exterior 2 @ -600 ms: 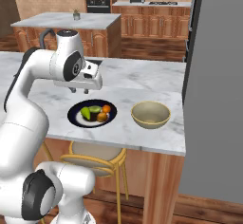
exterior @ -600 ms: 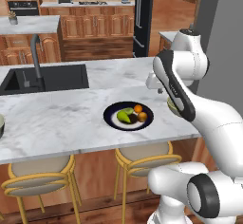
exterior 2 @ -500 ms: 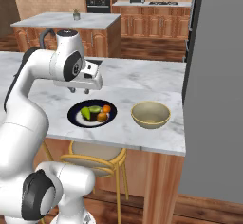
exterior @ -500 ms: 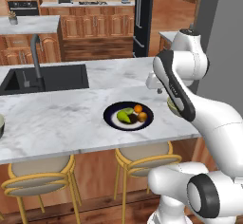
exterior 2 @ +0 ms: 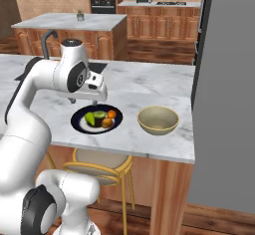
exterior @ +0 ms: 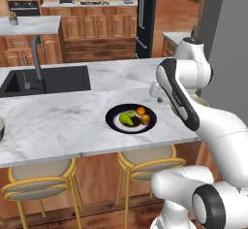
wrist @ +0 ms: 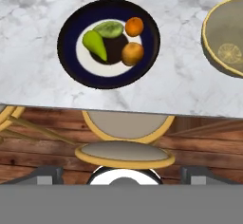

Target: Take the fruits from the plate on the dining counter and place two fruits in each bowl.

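The dark plate (wrist: pixel 69 52) lies on the dining counter (wrist: pixel 180 80) near its front edge. It holds a green pear (wrist: pixel 95 45), a yellow-green oblong fruit (wrist: pixel 108 28), an orange (wrist: pixel 134 26) and a brownish-orange fruit (wrist: pixel 132 53). A cream-olive bowl (exterior 2: pixel 158 120) stands just right of the plate (exterior 2: pixel 79 127). A sliver of a second bowl (exterior: pixel 1 126) shows far left. My gripper (exterior 2: pixel 84 98) hovers above the plate (exterior: pixel 114 122), open, with nothing between its fingers. In the left base view the gripper (exterior: pixel 156 94) hangs over the plate's far right side.
A black sink (exterior: pixel 48 80) with a tap (exterior: pixel 36 53) is set in the counter (exterior: pixel 72 121) to the left. Yellow-framed stools (wrist: pixel 123 154) stand under the front edge. A grey wall (exterior 2: pixel 224 104) bounds the counter's right end.
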### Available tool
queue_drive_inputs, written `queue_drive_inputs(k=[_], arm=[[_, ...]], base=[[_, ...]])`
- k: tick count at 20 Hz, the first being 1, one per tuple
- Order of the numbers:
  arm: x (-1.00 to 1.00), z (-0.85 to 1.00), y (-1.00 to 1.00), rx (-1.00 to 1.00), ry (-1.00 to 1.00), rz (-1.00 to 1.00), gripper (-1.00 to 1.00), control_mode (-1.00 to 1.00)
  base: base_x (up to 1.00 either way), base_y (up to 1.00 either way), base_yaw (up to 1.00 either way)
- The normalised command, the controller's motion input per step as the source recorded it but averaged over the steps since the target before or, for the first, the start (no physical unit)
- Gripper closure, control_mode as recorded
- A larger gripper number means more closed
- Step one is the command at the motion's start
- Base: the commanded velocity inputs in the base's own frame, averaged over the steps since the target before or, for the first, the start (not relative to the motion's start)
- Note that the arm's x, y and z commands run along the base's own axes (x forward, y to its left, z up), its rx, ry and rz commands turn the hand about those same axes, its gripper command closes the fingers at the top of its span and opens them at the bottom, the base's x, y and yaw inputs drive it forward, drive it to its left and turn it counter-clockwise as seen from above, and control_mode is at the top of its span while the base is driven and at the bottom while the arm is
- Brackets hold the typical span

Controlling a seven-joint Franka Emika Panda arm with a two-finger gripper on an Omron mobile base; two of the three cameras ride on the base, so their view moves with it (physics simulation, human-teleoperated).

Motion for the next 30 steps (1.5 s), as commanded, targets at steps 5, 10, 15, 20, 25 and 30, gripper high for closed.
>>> queue_drive_inputs(k=[5,10,15,20,25,30], arm=[[0.08,-0.34,0.0,-0.01,0.0,0.0,-1.0,-1.0],[0.22,-0.39,0.0,-0.01,0.01,-0.03,-1.0,-1.0],[0.34,-0.33,0.0,0.0,0.17,-0.18,-1.0,-1.0],[0.44,-0.29,0.0,0.0,0.18,-0.2,-1.0,-1.0],[0.35,-0.27,0.0,0.0,0.07,-0.09,-1.0,-1.0],[0.24,-0.3,0.0,0.0,0.01,-0.04,-1.0,-1.0]], base=[[0.0,0.0,0.0],[0.0,0.0,0.0],[0.0,0.0,0.0],[0.0,0.0,0.0],[0.0,0.0,0.0],[0.0,0.0,0.0]])
